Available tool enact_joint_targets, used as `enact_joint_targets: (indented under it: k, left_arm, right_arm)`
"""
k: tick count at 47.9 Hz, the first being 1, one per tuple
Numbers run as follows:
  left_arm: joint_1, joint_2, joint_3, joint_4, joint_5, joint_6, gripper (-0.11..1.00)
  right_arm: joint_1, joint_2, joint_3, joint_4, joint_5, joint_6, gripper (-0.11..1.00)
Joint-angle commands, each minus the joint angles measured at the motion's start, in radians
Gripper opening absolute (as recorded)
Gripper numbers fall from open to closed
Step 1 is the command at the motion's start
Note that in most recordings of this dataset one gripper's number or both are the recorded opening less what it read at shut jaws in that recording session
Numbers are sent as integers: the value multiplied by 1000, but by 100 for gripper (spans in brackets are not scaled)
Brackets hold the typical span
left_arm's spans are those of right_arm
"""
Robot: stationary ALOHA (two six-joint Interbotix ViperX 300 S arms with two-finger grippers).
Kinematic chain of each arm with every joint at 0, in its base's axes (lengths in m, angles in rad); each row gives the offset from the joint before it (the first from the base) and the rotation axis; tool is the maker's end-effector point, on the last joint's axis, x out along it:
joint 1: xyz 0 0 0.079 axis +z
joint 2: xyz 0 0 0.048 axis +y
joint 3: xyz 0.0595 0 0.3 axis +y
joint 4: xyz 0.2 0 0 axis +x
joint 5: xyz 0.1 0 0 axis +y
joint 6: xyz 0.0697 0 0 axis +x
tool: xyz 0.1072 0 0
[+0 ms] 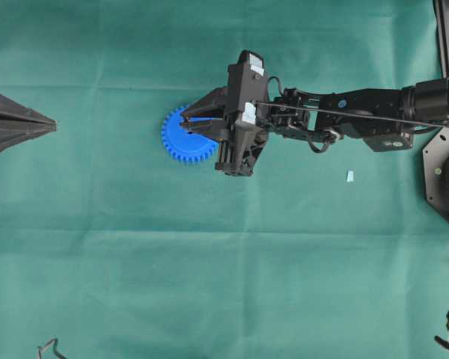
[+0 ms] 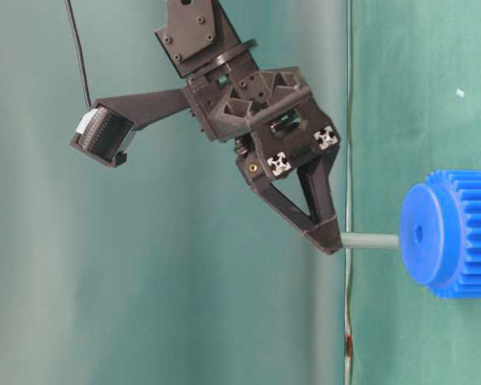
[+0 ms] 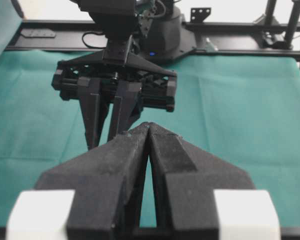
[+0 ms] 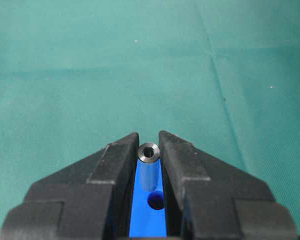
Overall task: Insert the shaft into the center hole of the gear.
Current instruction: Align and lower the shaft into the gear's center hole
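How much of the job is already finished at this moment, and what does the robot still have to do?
Done: the right hand has the shaft gripped between its fingertips. In hand: it holds the shaft over the blue gear, its free end close to the hub but off the center hole, which shows open. Left: line up the shaft, push it into the hole, release. The left hand waits aside, shut and empty.

**Black Arms, Wedge-Shaped Tips**

The right pincer [image 2: 330,241] is matte black plastic with two tapering, wedge-shaped fingers [image 4: 115,170], its housing ribbed with triangular cut-outs, small screws and two white cross-patterned marks. A thin black cable [image 1: 344,114] runs along the arm. The left pincer [image 3: 149,131] is likewise black, with white blocks at its base.
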Motion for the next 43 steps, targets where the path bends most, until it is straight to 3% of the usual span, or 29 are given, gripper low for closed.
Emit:
enact_joint_targets:
  k: [1, 15, 43]
  left_arm:
    - [0, 6, -26, 2, -6, 2, 0]
    - [0, 6, -26, 2, -6, 2, 0]
    - [0, 6, -26, 2, -5, 2, 0]
  right_arm:
    - [0, -3, -12, 0, -5, 2, 17]
    - [0, 49, -12, 5, -25, 8, 17]
    - [-6, 0, -11, -2, -20, -12, 17]
